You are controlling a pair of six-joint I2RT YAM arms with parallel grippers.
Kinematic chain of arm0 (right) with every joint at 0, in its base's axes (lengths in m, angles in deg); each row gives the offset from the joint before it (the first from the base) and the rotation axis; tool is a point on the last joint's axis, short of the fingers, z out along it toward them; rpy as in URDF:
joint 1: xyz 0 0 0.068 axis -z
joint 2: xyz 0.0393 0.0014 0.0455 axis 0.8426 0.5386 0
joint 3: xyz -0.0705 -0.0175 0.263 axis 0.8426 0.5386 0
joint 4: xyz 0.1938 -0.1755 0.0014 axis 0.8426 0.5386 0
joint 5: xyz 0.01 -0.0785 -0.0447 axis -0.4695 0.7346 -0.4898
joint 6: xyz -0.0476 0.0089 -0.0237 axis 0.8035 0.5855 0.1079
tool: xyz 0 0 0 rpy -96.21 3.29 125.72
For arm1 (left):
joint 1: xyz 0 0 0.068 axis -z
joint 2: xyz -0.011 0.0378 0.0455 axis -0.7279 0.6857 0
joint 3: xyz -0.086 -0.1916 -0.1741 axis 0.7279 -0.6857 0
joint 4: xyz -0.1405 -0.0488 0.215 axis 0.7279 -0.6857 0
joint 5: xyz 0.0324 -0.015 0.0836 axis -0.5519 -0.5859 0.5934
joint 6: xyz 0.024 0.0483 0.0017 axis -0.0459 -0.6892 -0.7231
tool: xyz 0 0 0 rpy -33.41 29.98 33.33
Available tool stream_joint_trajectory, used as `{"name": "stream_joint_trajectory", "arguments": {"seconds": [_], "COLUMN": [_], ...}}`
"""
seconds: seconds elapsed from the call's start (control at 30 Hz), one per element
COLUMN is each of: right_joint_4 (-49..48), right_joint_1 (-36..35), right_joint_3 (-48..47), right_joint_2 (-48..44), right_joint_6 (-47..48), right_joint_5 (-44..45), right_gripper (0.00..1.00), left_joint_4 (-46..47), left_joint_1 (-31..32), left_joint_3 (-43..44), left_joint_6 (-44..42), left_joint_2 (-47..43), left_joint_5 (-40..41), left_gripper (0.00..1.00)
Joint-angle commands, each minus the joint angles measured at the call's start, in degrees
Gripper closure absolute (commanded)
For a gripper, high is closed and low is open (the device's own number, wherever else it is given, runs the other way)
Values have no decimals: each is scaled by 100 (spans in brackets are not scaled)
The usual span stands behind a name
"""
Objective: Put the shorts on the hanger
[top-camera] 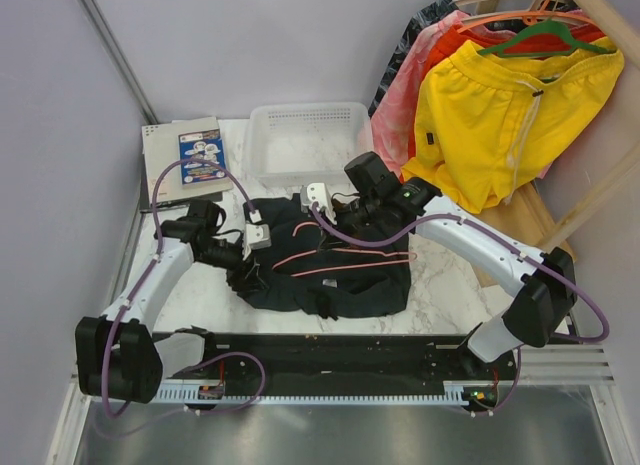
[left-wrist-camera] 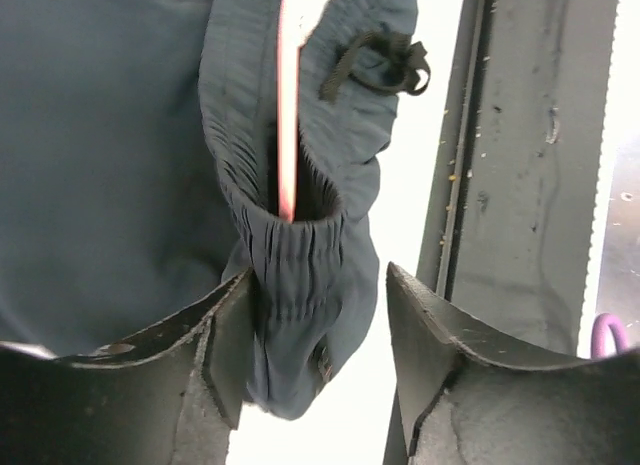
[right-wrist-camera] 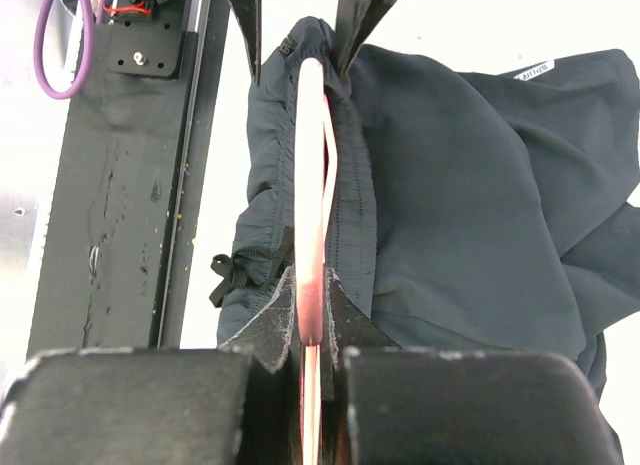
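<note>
The dark navy shorts [top-camera: 345, 280] lie bunched on the marble table in front of both arms. The pale-pink hanger [top-camera: 335, 255] lies across them, one end tucked inside the elastic waistband. My right gripper [top-camera: 332, 229] is shut on the hanger's bar [right-wrist-camera: 312, 235] and holds it edge-on [right-wrist-camera: 312, 320]. In the left wrist view the hanger [left-wrist-camera: 288, 105] runs into the waistband of the shorts [left-wrist-camera: 295, 255]. My left gripper [left-wrist-camera: 318, 325] is open, with the waistband's end between its jaws, against the left finger [left-wrist-camera: 225, 345]. It stands at the shorts' left end [top-camera: 250, 270].
A white basket [top-camera: 308, 140] and a booklet on a grey box [top-camera: 195, 157] stand at the back. Bright yellow shorts [top-camera: 510, 115] hang on a green hanger [top-camera: 545, 37] at the back right, beside orange hangers. A black rail [top-camera: 330, 353] runs along the near edge.
</note>
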Motion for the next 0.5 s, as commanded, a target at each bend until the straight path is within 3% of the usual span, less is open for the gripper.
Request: {"name": "stream_joint_trajectory", "arguments": {"seconds": [0.0, 0.03, 0.17, 0.3, 0.4, 0.43, 0.47], "right_joint_4": [-479, -496, -672, -847, -971, -997, -989], "right_joint_1": [-18, -18, -62, -97, -106, -106, -106], "right_joint_3": [-48, -57, -48, -39, -22, -4, 13], "right_joint_2": [-247, -255, -282, -291, -308, -325, -360], "right_joint_6": [-113, -122, -245, -367, -447, -456, -473], "right_joint_5": [-372, -399, -522, -531, -548, -522, -487], "right_gripper": [100, 100, 100, 100, 100, 100, 100], "left_joint_4": [-103, -23, 425, 785, 953, 970, 1075], "left_joint_1": [60, 60, 147, 393, 438, 446, 447], "left_joint_3": [144, 127, 48, -84, -216, -277, -312], "left_joint_6": [-563, -519, -221, 61, 272, 333, 525], "left_joint_2": [130, 166, 148, 17, -45, -88, -124], "left_joint_5": [-507, -551, -797, -710, -701, -692, -605], "left_gripper": [44, 48, 50, 63, 76, 93, 98]}}
